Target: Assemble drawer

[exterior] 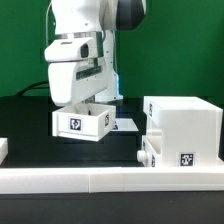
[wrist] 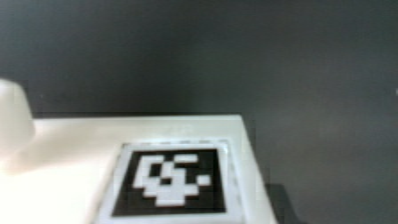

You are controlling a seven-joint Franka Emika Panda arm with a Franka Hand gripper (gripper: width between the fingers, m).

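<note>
My pincer [exterior: 84, 100] holds the loose tray [exterior: 82, 122] up above the middle of the table [exterior: 25, 118], its tips hidden by the tray's wall. I judge the job about half done: a second tray [exterior: 150, 153] seems already seated in the shell [exterior: 185, 128] at the exterior view's right, and this one is not. I count one shell and two trays.
</note>
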